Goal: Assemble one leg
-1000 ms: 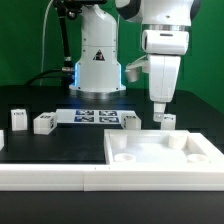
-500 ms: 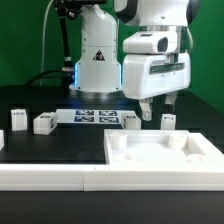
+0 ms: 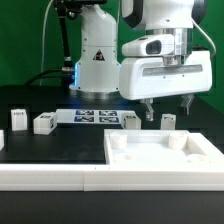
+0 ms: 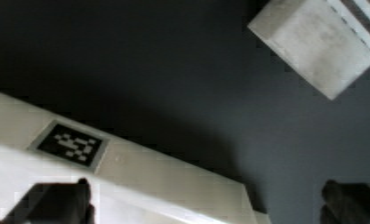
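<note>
Several small white legs stand on the black table. One leg (image 3: 168, 121) stands just behind the tray's far edge, another (image 3: 131, 120) to its left in the exterior view, and two more (image 3: 42, 123) (image 3: 19, 119) at the far left. My gripper (image 3: 168, 111) is open wide and empty, its fingers (image 3: 147, 114) spread above the tray's far edge, near the first leg, without touching it. In the wrist view the tray's white edge with a square tag (image 4: 72, 142) runs below the open gripper's (image 4: 207, 197) fingers. Another white tagged piece (image 4: 320, 42) shows farther off.
The large white tray-like part (image 3: 160, 152) with round sockets lies in front of the gripper. The marker board (image 3: 95, 116) lies flat behind the legs. The robot's base (image 3: 97, 65) stands at the back. A white bar (image 3: 50, 178) runs along the table's near edge.
The wrist has turned about its axis, so both fingers now show side by side and wide apart. The hand has lowered slightly near the same leg. No part has moved.
</note>
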Robot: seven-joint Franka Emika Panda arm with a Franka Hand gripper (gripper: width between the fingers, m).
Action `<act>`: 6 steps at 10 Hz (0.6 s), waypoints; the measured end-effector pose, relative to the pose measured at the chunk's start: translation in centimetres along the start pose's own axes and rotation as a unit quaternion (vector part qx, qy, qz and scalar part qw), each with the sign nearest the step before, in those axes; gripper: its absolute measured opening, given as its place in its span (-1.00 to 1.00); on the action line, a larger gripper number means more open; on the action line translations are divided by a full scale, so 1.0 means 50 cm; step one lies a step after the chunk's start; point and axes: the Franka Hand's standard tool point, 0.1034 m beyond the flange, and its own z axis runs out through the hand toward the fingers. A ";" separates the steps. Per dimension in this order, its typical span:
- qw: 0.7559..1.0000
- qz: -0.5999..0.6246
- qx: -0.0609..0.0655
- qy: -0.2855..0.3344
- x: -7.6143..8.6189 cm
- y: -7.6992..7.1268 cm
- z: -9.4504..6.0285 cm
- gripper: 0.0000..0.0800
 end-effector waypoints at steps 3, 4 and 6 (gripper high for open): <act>0.984 0.178 0.008 0.012 -0.017 -0.027 0.004 0.62; 0.975 0.220 0.011 0.010 -0.022 -0.036 0.009 0.62; 0.955 0.297 0.016 0.006 -0.026 -0.037 0.014 0.62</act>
